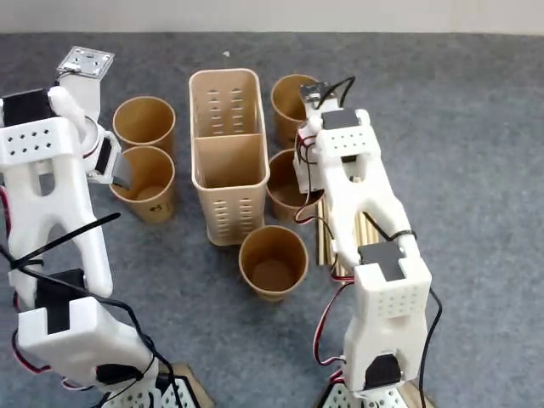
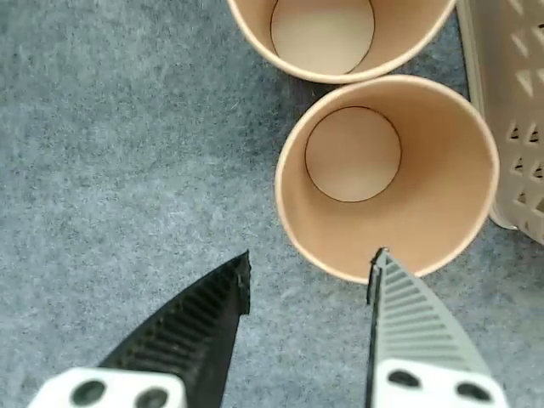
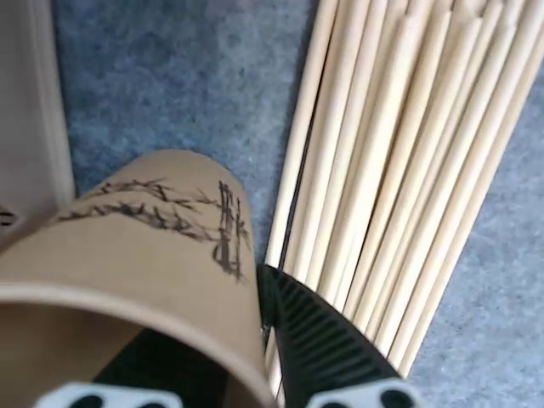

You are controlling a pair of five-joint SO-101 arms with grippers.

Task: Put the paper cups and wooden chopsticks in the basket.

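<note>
Several brown paper cups stand around the beige basket (image 1: 225, 153). My left gripper (image 2: 310, 268) is open just short of one cup (image 2: 387, 174), its grey fingertip (image 2: 382, 263) at the rim; from above this gripper (image 1: 119, 172) sits at the left cup (image 1: 146, 189). My right gripper (image 3: 246, 340) is shut on the wall of a printed paper cup (image 3: 161, 229), one finger (image 3: 310, 336) outside and the other inside. That cup (image 1: 283, 195) stands right of the basket. Wooden chopsticks (image 3: 399, 153) lie bundled beside it, partly under the right arm (image 1: 326, 242).
More cups stand at the back left (image 1: 144, 121), back right (image 1: 291, 98) and in front of the basket (image 1: 273, 260). The basket's slotted wall (image 2: 510, 110) is close beside the left cup. Grey carpet (image 1: 476, 170) lies open to the right.
</note>
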